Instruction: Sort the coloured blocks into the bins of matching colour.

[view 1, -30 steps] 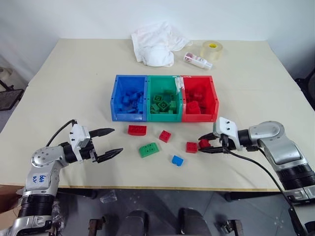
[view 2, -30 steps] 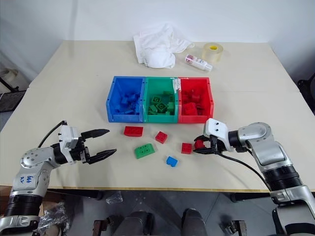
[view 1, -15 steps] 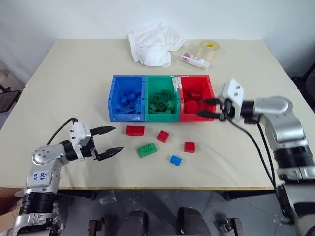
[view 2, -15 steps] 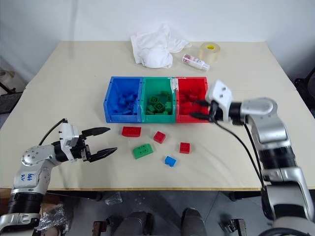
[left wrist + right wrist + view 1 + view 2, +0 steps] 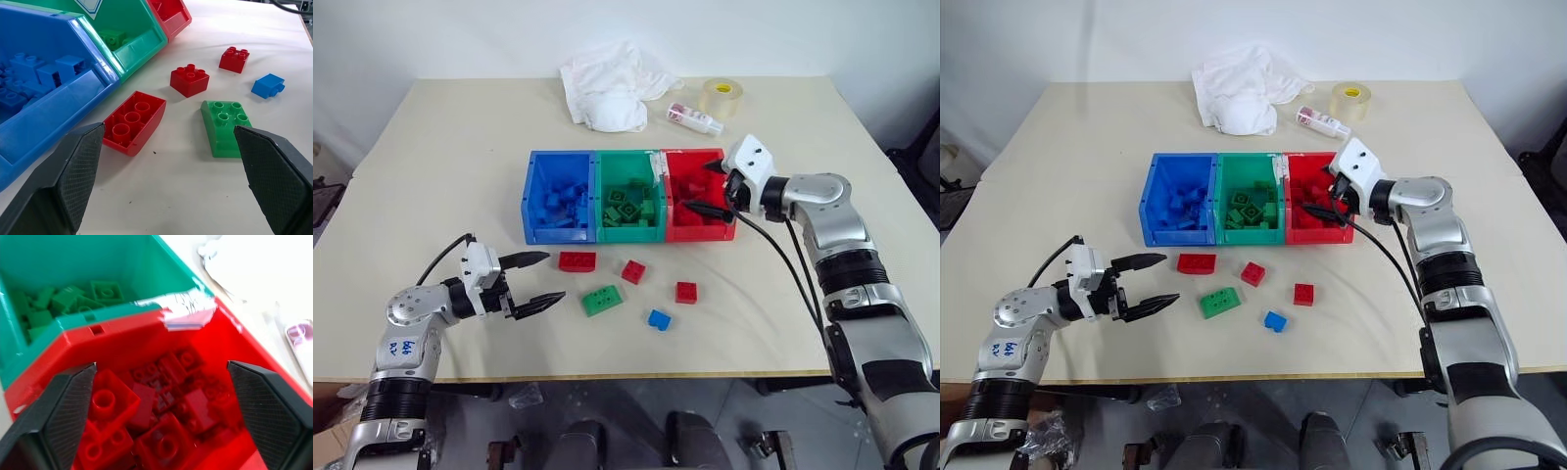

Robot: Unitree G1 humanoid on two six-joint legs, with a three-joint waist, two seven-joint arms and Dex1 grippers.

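Left gripper (image 5: 536, 279) hovers low over the counter (image 5: 431, 176) near its front edge, pointing level toward the loose bricks, fingers spread and empty. Before it lie an upturned red oblong brick (image 5: 578, 260), a green oblong brick (image 5: 602, 300), two red square bricks (image 5: 633, 271) (image 5: 686, 292) and a small blue brick (image 5: 659, 319). Behind these stand the joined bins: blue bin (image 5: 530, 196), green bin (image 5: 626, 227), red bin (image 5: 700, 232), each holding bricks of its own colour. Right gripper (image 5: 709, 185) is raised over the red bin, angled slightly downward, fingers spread, nothing between them. Individual bricks heaped in the red bin are hard to separate. A white cloth (image 5: 607, 83), a small bottle (image 5: 693, 118) and a tape roll (image 5: 720, 97) lie along the far side.
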